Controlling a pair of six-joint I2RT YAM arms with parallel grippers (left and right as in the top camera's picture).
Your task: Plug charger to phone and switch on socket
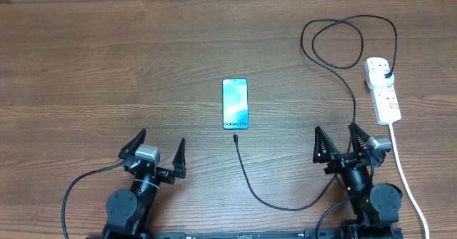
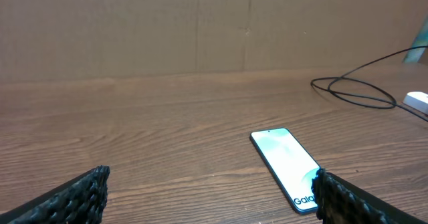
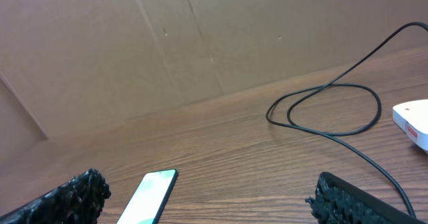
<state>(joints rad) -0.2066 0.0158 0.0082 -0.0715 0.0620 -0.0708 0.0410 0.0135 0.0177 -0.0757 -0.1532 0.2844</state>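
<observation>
One slim rectangular phone, woodgrain table

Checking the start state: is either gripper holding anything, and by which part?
Nothing is held: left gripper and right gripper are both open, empty.

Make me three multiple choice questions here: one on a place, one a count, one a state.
1. Where is the charger tip?
A. in the air
B. on the table, just short of the phone
C. under a cloth
2. How many plugs sit in the socket?
A. none
B. three
C. one
3. How do the left gripper and right gripper stand?
A. both open, empty
B. left holds phone
C. both shut

B, a gap separates tip and phone; C, one white plug is in; A, fingers spread, nothing between.
</observation>
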